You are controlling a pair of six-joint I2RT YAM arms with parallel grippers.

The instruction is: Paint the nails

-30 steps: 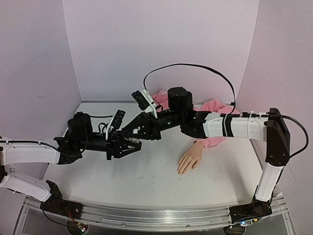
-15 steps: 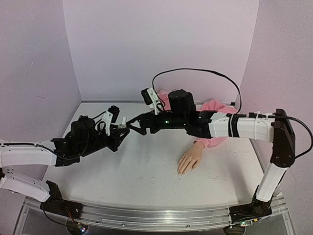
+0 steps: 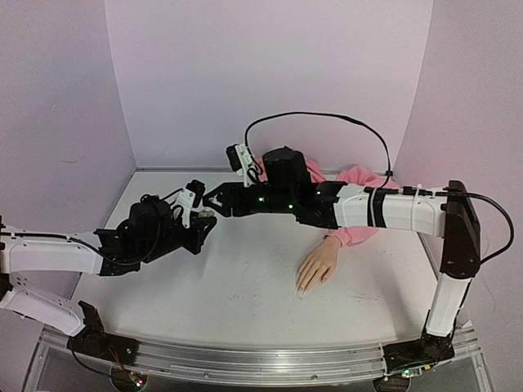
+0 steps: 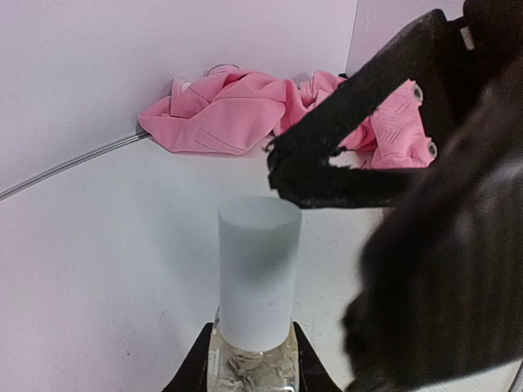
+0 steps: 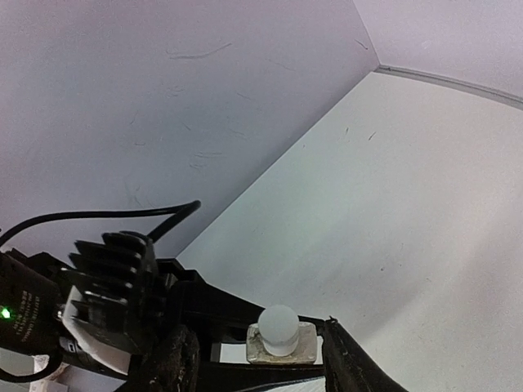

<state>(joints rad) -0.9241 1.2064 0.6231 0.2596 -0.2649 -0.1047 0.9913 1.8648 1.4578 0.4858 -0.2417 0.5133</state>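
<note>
The bottle (image 4: 257,304) (clear, white-capped) is clamped by the left gripper (image 4: 252,371), the right gripper (image 4: 276,170) is held parted close by its cap, and the nails (image 3: 300,288) are seen well right of it.

No text, label, brand, number or sign can be read in any of the views. Faint pale marks show on the pink hoodie sleeve (image 4: 245,114) in the left wrist view, but they are too blurred to make out.
</note>
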